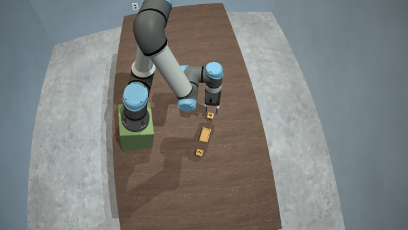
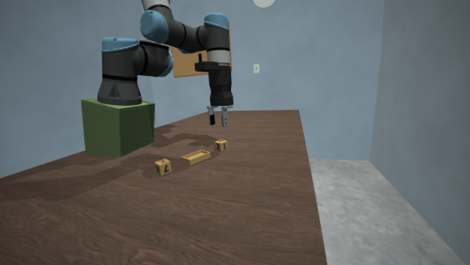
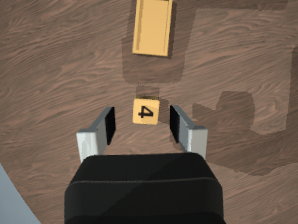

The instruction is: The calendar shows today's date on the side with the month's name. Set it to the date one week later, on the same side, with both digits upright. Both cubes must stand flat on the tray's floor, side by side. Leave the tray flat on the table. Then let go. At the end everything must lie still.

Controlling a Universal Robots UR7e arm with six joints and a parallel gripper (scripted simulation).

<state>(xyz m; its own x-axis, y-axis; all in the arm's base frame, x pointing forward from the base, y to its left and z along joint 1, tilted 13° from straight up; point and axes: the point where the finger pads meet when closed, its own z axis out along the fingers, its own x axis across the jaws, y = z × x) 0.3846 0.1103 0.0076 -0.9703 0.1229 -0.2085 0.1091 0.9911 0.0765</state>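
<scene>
Hanging above a dark wooden surface (image 2: 243,204), a black gripper (image 2: 218,117) is seen with its fingers spread wide and nothing held between them. Directly below it, a small yellow cube (image 3: 145,111) is framed between the fingers in the wrist view, its top face showing a 4. Just beyond lies an open yellow tray (image 1: 205,134), flat on the surface. A second cube (image 1: 199,152) is set apart on the tray's other side.

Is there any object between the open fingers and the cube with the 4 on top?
Nothing visible. The gripper hangs open above the cube, whose top face shows between the fingers in the wrist view. The tray lies apart from the cube.
</scene>
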